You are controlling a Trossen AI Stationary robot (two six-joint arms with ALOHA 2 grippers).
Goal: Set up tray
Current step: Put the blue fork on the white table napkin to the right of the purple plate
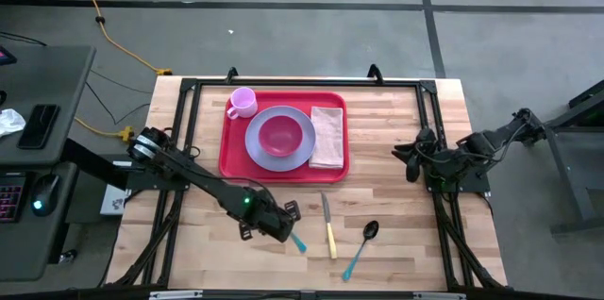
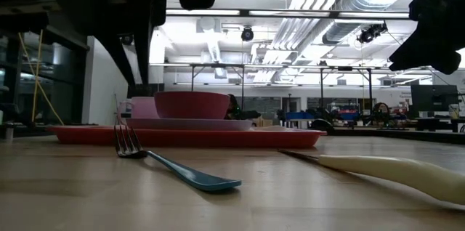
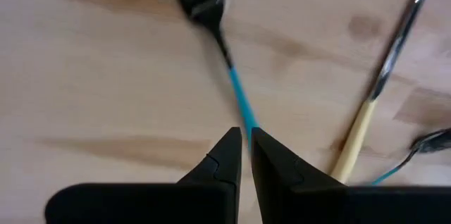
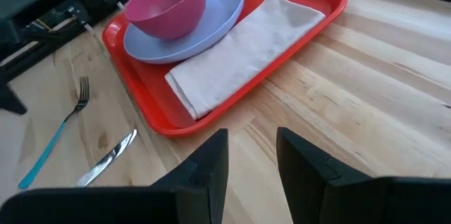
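The red tray (image 1: 229, 157) sits at the table's far middle. It carries a pink cup (image 1: 242, 102), a lavender plate (image 1: 256, 141) with a pink bowl (image 1: 281, 134) on it, and a folded napkin (image 1: 327, 137). A fork (image 1: 298, 241) with a teal handle lies flat on the wood near the front edge (image 2: 182, 169). My left gripper (image 3: 246, 138) hangs over the fork's handle (image 3: 236, 90), pointing steeply down. Its fingertips are a narrow gap apart, and in the low view nothing touches the fork. My right gripper (image 4: 252, 143) waits open at the table's right side (image 1: 412, 163).
A knife (image 1: 328, 229) with a cream handle lies just right of the fork. A spoon (image 1: 363, 243) with a teal handle lies right of the knife. Bare wood surrounds the cutlery, and a black frame runs along the table's edges.
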